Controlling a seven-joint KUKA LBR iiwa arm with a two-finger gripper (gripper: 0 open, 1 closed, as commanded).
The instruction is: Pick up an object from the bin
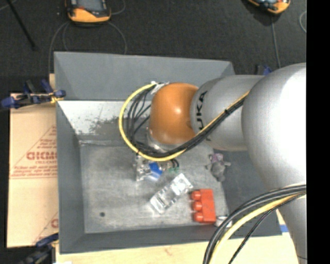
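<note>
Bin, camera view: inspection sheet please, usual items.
Surface: grey metal bin, floor scuffed, dark speck front left.
Job's things: small blue thing mid-floor, right at the gripper.
Clutter: clear plastic pack, red block, small purplish thing at right.
Gripper: low over the blue thing; grip state unclear.
Cables: yellow and black cables looped round the orange wrist cover.
Surroundings: dark floor, orange-black devices at far edge.

You worked in a robotics lab; from frame right, a KUKA arm overhung a grey metal bin.
</note>
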